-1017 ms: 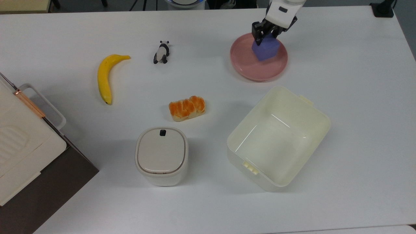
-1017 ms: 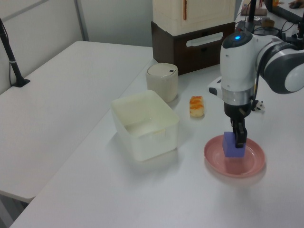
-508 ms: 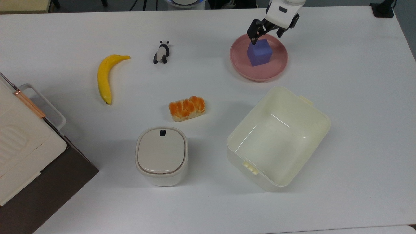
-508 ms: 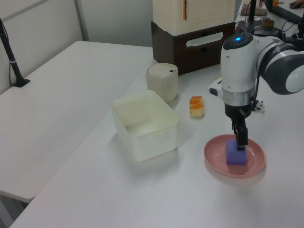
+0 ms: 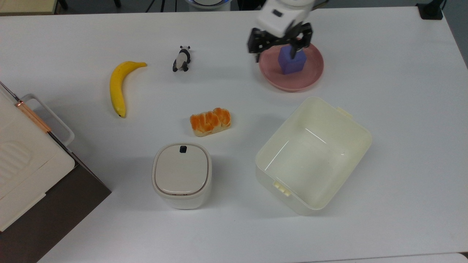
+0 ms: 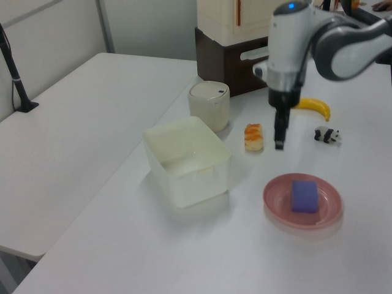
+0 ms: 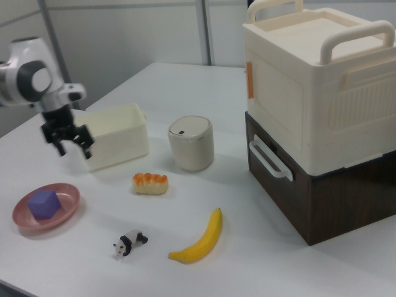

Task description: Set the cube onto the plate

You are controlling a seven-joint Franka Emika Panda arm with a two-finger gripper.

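White tabletop (image 5: 384,65) carries everything: a banana (image 5: 119,86), a panda figurine (image 5: 181,58), a bread piece (image 5: 210,121), a lidded white bin (image 5: 181,174) and a cream tub (image 5: 314,155), with a cream storage box on a dark cabinet (image 7: 322,117) at the edge. Cube (image 6: 304,196) sits flat on the plate (image 6: 275,205), roughly centred, one face down, not leaning on the rim; the right view shows the same, cube (image 7: 44,203) resting inside the plate (image 7: 68,201). Hand (image 7: 67,141) is empty with fingers spread apart, raised well above the tabletop and clear of the cube; in the left view the hand (image 6: 279,131) hangs in front of the bread area, well apart from the plate. Judgement: placement looks done, cube released and stable; what's left is at most moving the arm off to a rest pose. Hard to make out: in the top view the hand (image 5: 279,45) is motion-blurred and overlaps the plate (image 5: 310,76), with one finger covering part of the cube (image 5: 290,64), so the cube's top face and the plate's far rim are partly hidden there. Left view shows the hand edge-on, so its finger gap cannot be read from it. Upper arm is cut off at the frame edge in the top view.
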